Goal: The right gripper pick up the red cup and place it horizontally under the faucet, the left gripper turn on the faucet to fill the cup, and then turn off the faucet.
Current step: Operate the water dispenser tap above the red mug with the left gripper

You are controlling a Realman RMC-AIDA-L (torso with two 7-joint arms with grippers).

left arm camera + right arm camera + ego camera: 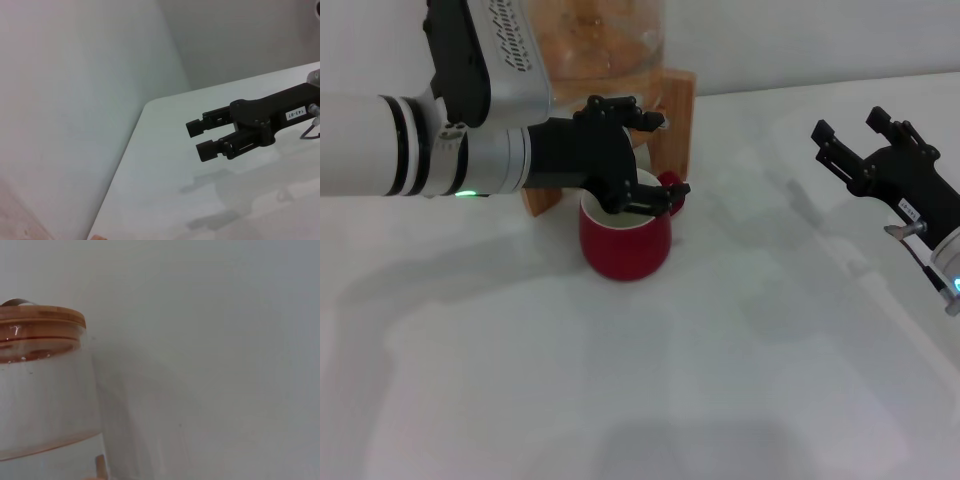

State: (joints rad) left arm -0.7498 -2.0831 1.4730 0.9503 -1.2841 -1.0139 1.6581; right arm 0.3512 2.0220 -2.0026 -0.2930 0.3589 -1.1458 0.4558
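Directly beneath the spread left end effector stands the red cup

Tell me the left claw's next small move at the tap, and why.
Probably work the lever: the left claw sits in front of the wooden stand, just above the red cup, which stands upright on the table. The faucet itself is hidden behind it. The right claw is open, well clear.
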